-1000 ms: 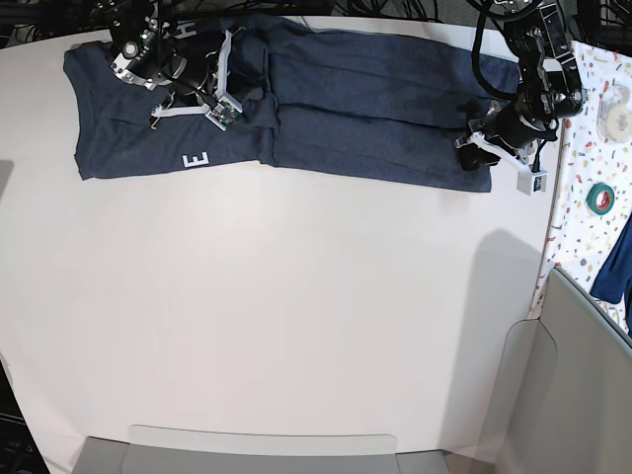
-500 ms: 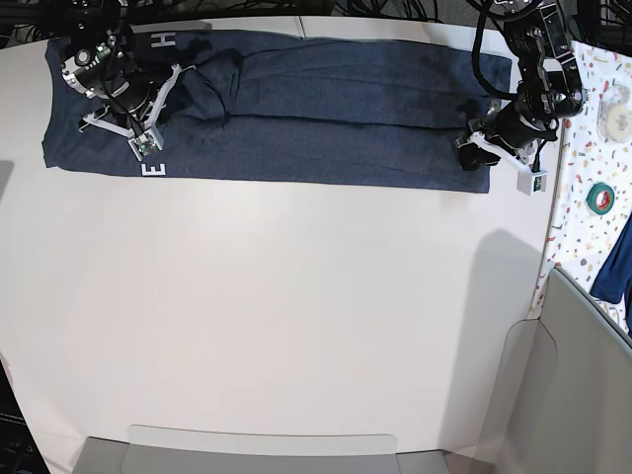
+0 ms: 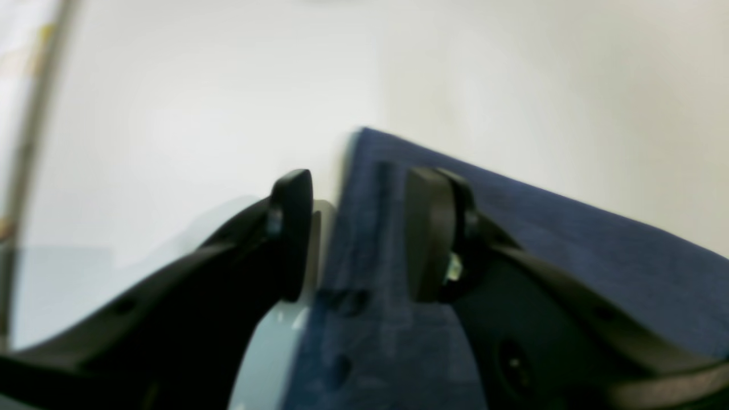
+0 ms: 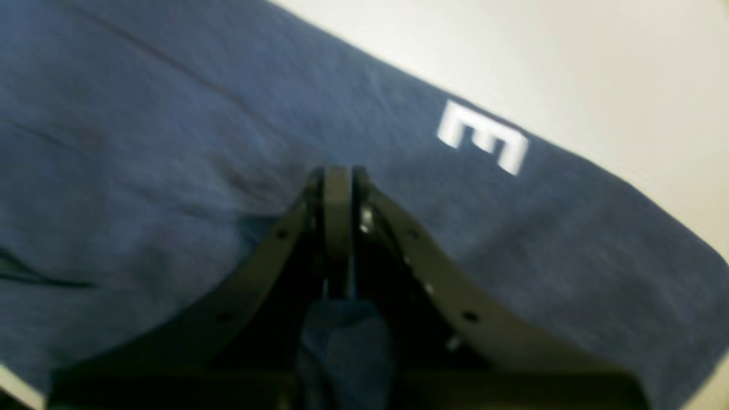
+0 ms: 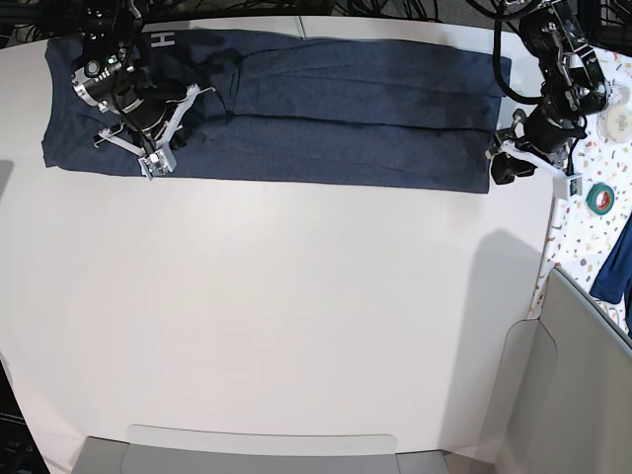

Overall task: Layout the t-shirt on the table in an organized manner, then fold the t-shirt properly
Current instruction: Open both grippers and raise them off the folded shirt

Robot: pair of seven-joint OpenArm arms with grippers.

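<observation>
Our navy t-shirt [image 5: 326, 109] lies stretched along the white bench's [image 5: 296, 326] far edge; our left tool [image 3: 359, 233] straddles its corner, released, while our right tool [image 4: 337, 188] stays clenched over the cloth beside a white "E" [image 4: 484, 142].

T-shirt [image 5: 326, 128] lies along far edge of table [image 5: 296, 316]; R gripper [image 5: 133, 133] on its left end, L gripper [image 5: 506, 166] at right corner.

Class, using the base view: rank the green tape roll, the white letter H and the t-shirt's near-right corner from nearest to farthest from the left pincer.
1. t-shirt near-right corner, beside the left pincer.
2. green tape roll, on the speckled side surface, further right.
3. white letter H, far across, at the shirt's other end.
</observation>
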